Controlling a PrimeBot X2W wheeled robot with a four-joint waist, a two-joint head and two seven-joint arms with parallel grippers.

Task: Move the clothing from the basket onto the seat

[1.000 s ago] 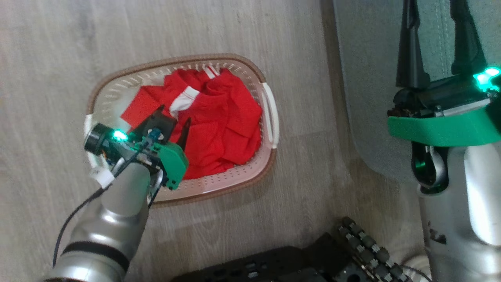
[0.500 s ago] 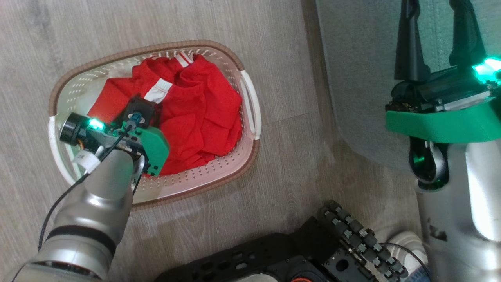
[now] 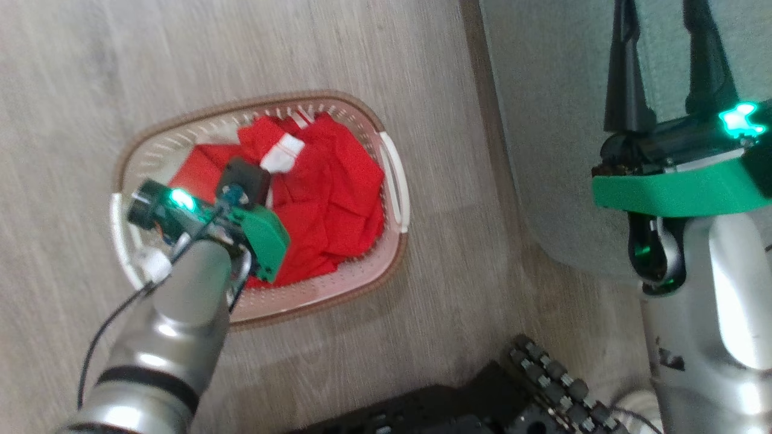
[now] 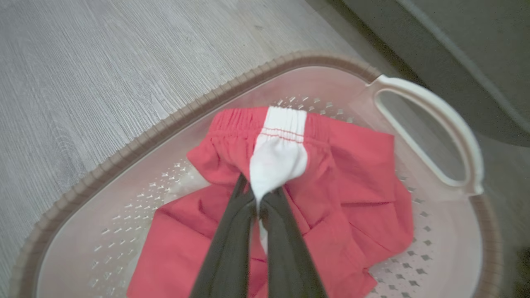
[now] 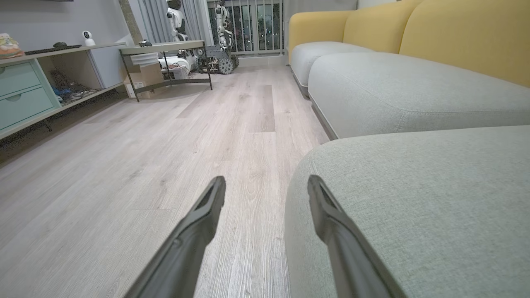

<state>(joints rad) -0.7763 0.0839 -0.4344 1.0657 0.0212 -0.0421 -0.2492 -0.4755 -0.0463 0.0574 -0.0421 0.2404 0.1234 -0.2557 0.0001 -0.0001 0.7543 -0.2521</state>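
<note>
Inside the basket [image 4: 124,153], the left gripper [image 4: 256,198] clamps the clothing [image 4: 352,165]. By the seat, the right gripper [image 5: 266,180] gapes empty.

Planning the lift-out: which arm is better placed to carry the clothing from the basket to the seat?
Left. The left gripper is shut on the clothing inside the basket; the right gripper hangs open, empty, by the seat.

The basket [image 3: 398,187] stands on the floor [image 3: 90,72], left of the seat [image 3: 543,90] and apart from it. The clothing [image 3: 344,187] lies inside the basket. The left pincer [image 4: 257,198] reaches down into the basket, clamped on the clothing. The right pincer [image 5: 265,182] hangs over the seat's edge.
</note>
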